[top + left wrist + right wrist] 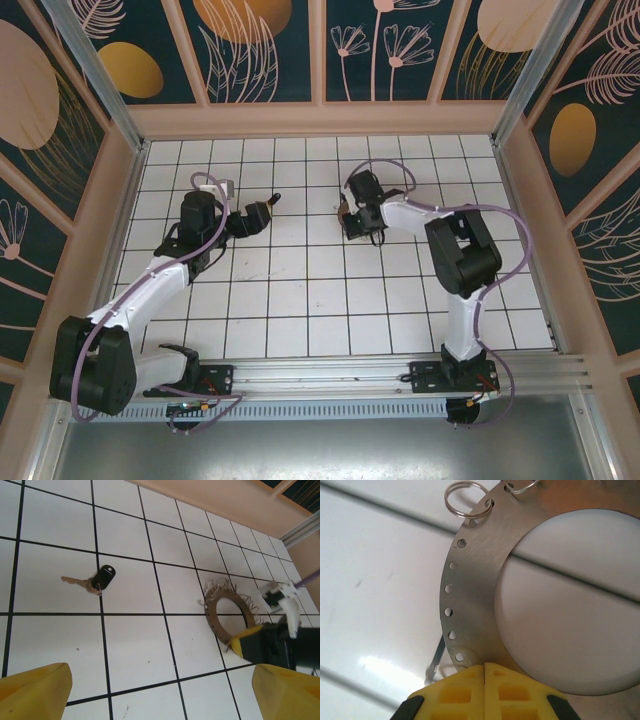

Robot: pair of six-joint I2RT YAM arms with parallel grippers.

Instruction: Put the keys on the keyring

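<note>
The left gripper (160, 697) is hanging wide open and empty, the keys (95, 580) lying on the tiled floor (140, 645) at its eleven o'clock. The right gripper (485, 672) is clamping the keyring (475, 590) by its rim, the ring reaching toward two o'clock.

Robot lab cell: white grid-tile floor (300, 310), leaf-print wall panels (265, 50), alu rail (330, 372) w/ bolted arm bases (452, 375).

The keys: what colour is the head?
The head of the keys is brass-brown; left wrist view shows it best.
</note>
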